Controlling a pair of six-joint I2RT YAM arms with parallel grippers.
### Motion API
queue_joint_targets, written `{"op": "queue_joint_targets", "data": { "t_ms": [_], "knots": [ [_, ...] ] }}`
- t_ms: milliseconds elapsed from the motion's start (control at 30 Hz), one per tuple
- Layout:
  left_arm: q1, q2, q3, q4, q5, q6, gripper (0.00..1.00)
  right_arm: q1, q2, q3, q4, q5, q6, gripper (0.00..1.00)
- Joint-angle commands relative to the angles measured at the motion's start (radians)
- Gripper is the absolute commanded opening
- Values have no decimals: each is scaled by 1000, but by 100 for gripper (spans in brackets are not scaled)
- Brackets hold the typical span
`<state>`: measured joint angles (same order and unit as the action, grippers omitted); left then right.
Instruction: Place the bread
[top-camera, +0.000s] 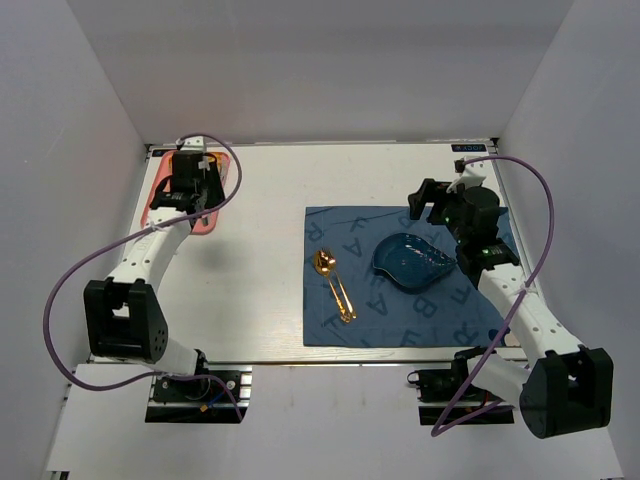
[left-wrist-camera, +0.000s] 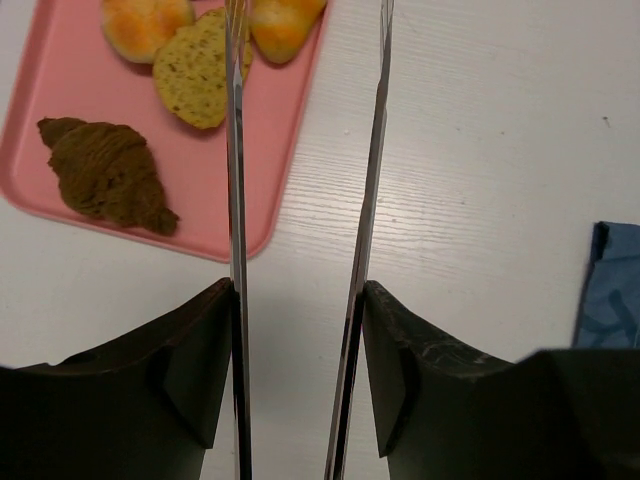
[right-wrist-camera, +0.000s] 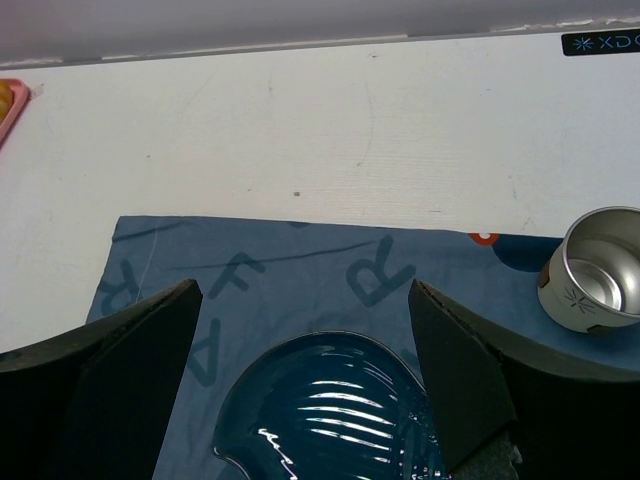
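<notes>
The bread, a glossy golden-orange oval roll, lies at the right end of the pink tray, cut off by the top of the left wrist view. My left gripper holds metal tongs; their two blades stand apart and reach towards the roll, with the tips out of frame. In the top view this gripper hangs over the tray and hides the bread. The blue dish sits empty on the blue cloth. My right gripper is open and empty just beyond the dish.
The tray also holds a round golden bun, a flat seeded piece and a dark brown croissant. A gold spoon lies on the cloth left of the dish. A steel cup stands at the cloth's right.
</notes>
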<state>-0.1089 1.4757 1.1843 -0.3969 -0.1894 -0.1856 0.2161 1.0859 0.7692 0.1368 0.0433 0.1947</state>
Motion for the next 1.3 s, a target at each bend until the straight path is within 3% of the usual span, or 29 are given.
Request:
{"op": "queue_joint_targets", "data": {
  "t_ms": [0, 400, 1267],
  "knots": [
    [29, -51, 47, -23, -32, 0, 62, -1, 5, -1, 43, -20, 6, 90],
    [84, 162, 121, 65, 91, 31, 62, -3, 9, 8, 37, -22, 2, 90],
    [84, 360, 262, 49, 28, 67, 63, -1, 75, 53, -3, -2, -12, 90]
  ]
}}
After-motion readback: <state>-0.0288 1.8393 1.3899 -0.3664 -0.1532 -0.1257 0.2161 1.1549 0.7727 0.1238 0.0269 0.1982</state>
